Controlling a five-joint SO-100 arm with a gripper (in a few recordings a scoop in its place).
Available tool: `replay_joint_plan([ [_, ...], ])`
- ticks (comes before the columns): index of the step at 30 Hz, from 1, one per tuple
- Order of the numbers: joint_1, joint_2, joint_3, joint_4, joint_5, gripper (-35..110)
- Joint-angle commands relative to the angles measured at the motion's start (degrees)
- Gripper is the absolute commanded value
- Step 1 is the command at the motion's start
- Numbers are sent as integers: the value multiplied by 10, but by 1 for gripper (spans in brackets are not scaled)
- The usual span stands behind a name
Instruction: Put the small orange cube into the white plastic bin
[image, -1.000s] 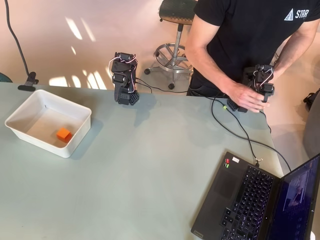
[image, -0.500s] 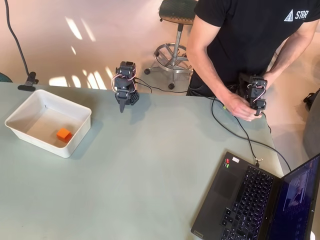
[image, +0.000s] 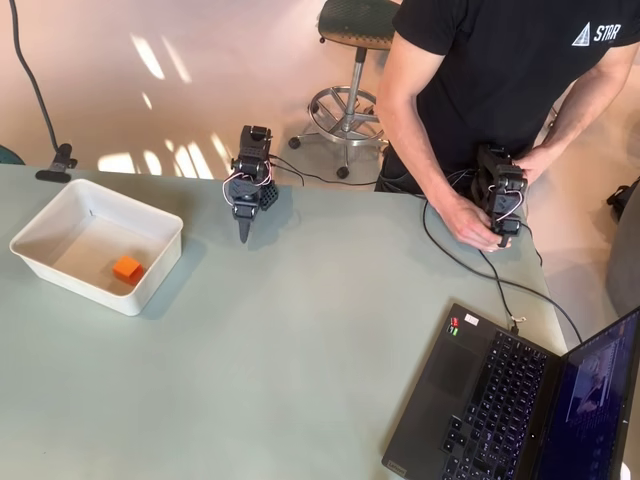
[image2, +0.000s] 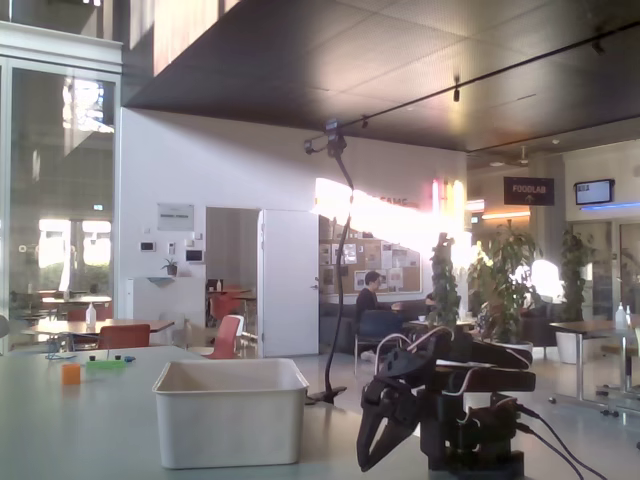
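Observation:
The small orange cube (image: 127, 267) lies on the flat bottom of the white plastic bin (image: 150, 285), near its front right corner, in the overhead view. The bin stands at the table's left. In the fixed view the bin (image2: 230, 415) shows side-on and its wall hides the cube. My black gripper (image: 243, 236) is at the table's back edge, well to the right of the bin and apart from it. It points down toward the tabletop with its jaws together and nothing between them. Seen side-on in the fixed view, the gripper (image2: 368, 458) hangs nose-down beside the bin.
An open laptop (image: 510, 400) takes the front right corner, and a black cable (image: 470, 262) runs across the table to it. A person stands behind the back right edge. A stool (image: 350, 60) is behind the table. A small orange item (image2: 70, 373) and a green one (image2: 105, 365) lie beyond the bin.
My arm has unfolded from its tucked pose. The gripper swung out and down toward the tabletop. The cube stayed in the bin.

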Motion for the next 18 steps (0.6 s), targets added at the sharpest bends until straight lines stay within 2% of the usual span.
replay_joint_plan([
  [1, 4, -2, 0, -6, -1, -3],
  [18, 4, -2, 0, 2, -5, -3],
])
